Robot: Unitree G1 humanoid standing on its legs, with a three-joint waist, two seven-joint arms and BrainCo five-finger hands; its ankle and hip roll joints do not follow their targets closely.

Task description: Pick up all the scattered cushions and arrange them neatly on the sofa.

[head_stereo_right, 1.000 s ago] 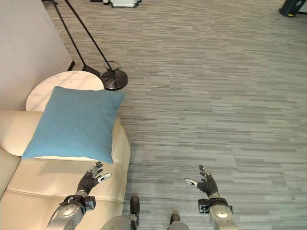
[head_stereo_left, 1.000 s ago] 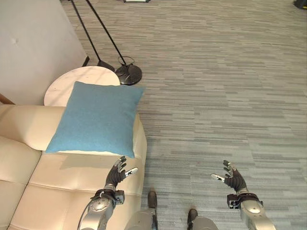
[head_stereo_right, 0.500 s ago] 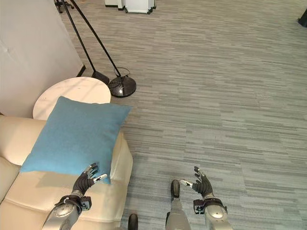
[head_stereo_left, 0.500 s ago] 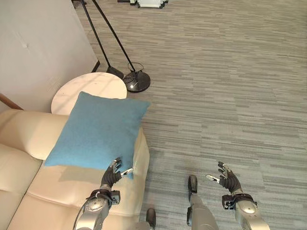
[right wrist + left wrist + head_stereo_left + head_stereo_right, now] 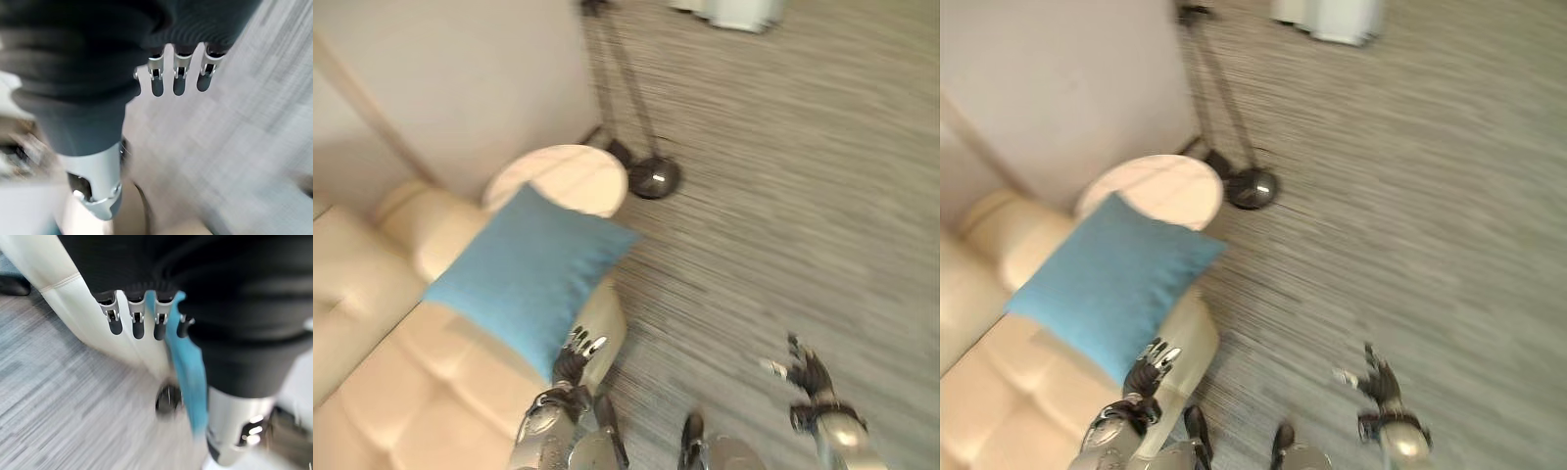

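1. Left eye view: sofa (image 5: 382, 392) is filling the robot's left side, bearing the cushion.
2. Cushion (image 5: 529, 279) is leaning on the sofa's arm, a corner pointing toward the round table (image 5: 563, 176).
3. Left hand (image 5: 576, 354), fingers spread and empty, is hovering just below the cushion's lower edge, the nearer hand.
4. Right hand (image 5: 808, 370) is hanging over carpet, fingers relaxed, holding nothing, well apart from the cushion.

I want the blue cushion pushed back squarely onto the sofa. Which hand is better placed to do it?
The left hand, probably. Its open fingers sit at the near corner of the blue cushion, over the sofa. The right hand, also open, hangs over the bare floor, well away from the cushion.
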